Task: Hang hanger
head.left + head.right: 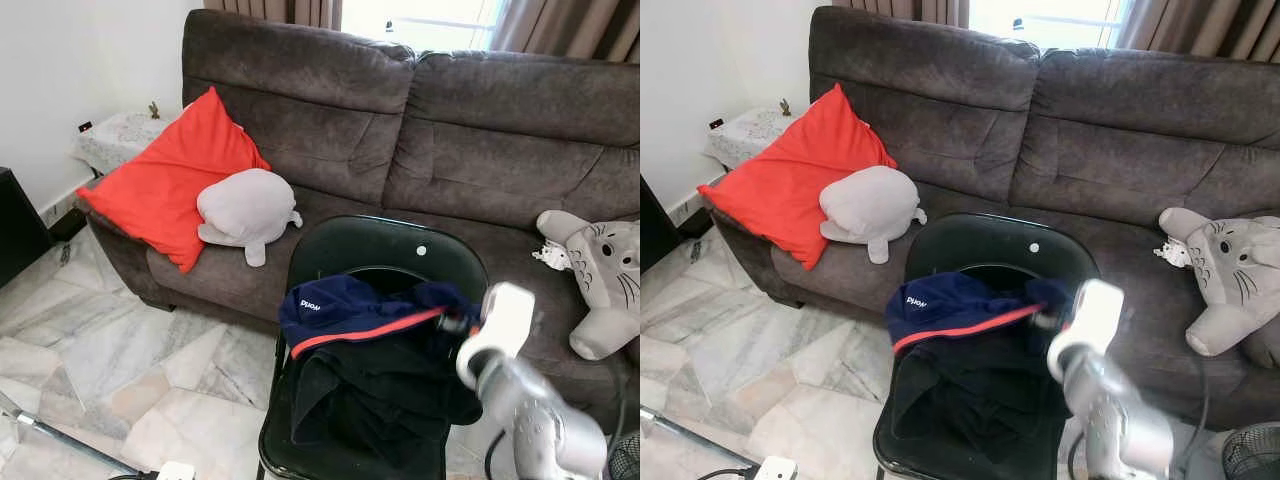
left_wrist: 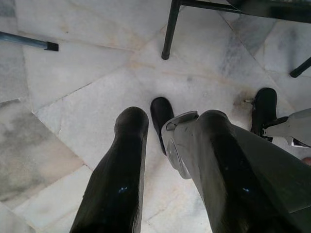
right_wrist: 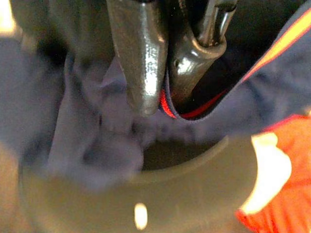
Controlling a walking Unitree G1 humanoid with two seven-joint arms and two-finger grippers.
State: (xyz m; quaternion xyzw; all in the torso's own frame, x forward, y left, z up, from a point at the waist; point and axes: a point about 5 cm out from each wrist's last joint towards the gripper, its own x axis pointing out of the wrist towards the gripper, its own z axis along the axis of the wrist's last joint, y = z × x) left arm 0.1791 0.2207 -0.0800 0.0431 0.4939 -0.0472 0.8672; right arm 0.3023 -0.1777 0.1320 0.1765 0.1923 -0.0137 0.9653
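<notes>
A navy garment (image 1: 340,310) with a red trim line lies bunched over the seat and back of a black chair (image 1: 385,245) in front of me. My right arm (image 1: 505,335) reaches in from the lower right, and its wrist ends at the garment's right edge. In the right wrist view my right gripper (image 3: 165,97) is shut on that garment, with the red-trimmed hem (image 3: 170,110) pinched between the two fingers. My left gripper (image 2: 165,145) hangs open low over the marble floor, holding nothing. I see no hanger hook or bar; the cloth hides whatever is inside it.
Behind the chair stands a dark brown sofa (image 1: 450,130) with a red cushion (image 1: 170,180), a grey plush (image 1: 245,208) and a grey cat-like plush (image 1: 605,270). A side table (image 1: 120,135) stands at the left wall. A metal pole (image 1: 60,440) lies on the floor.
</notes>
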